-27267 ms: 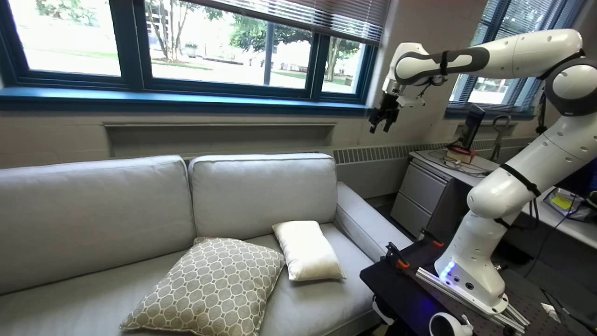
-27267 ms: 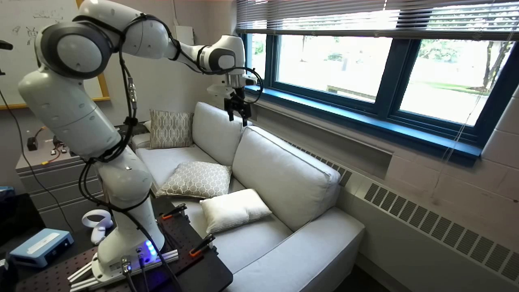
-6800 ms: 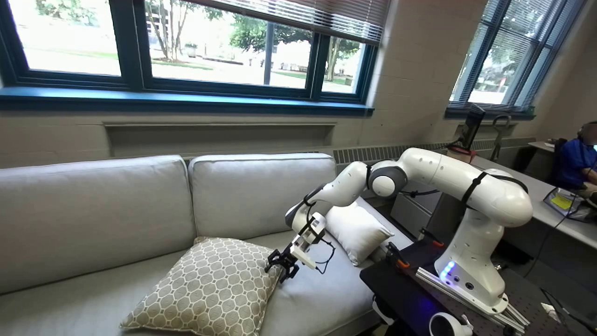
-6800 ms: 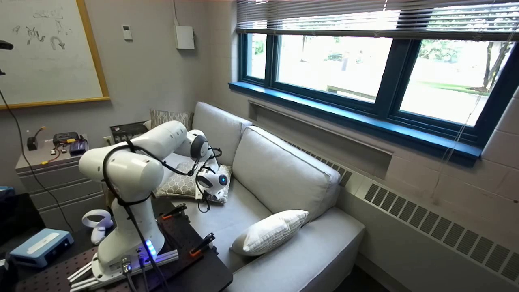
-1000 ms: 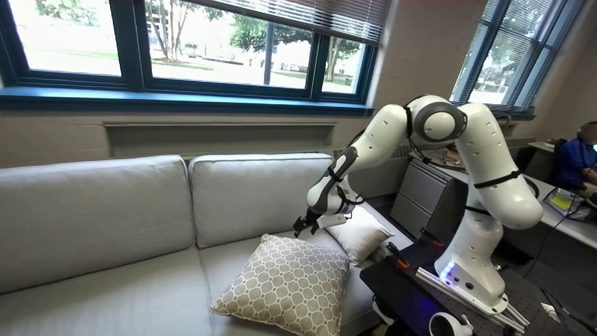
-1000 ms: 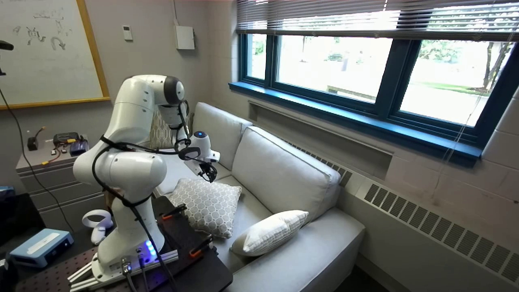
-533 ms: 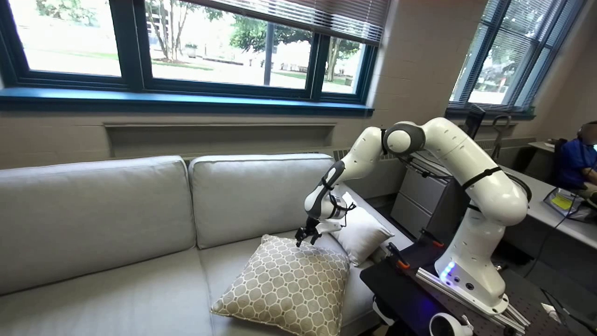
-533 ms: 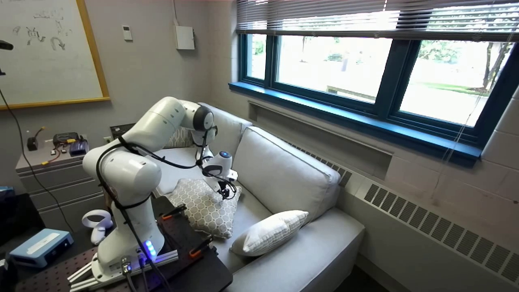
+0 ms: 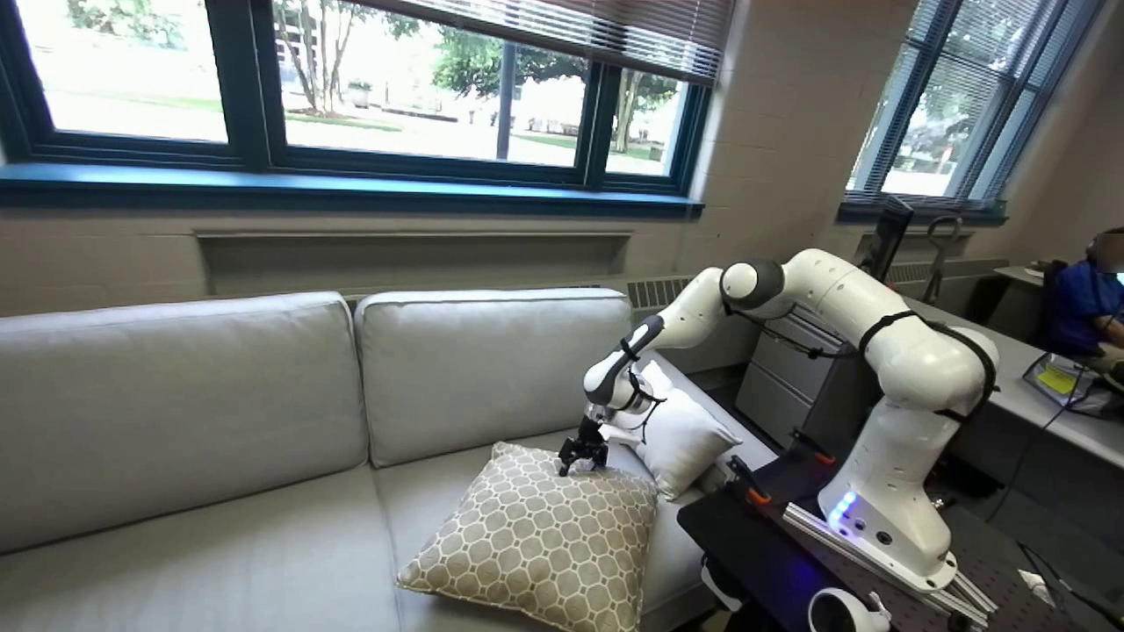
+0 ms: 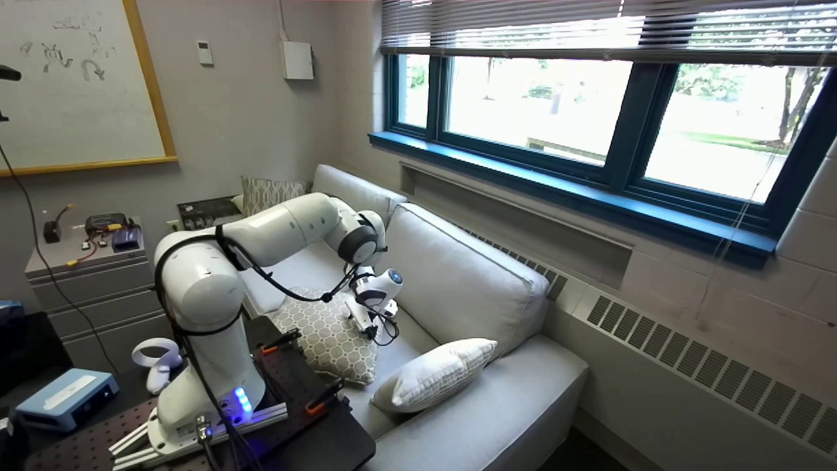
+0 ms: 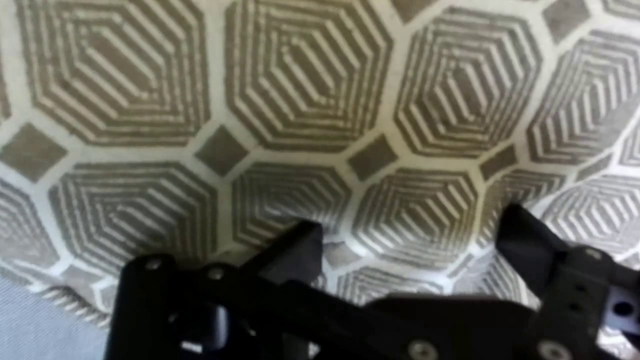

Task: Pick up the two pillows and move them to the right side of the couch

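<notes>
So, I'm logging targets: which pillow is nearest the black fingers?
The large square tan fabric pillow with cream lattice, beneath the open fingers; the smaller white rectangular pillow and partly hidden beige pillow are farther off.

An exterior view faces the couch (image 9: 211,535) from the front; an exterior view looks lengthwise over its armrest (image 10: 484,418). Both share this end, where the wrist view looks closely onto the tan cushion (image 11: 310,110).
</notes>
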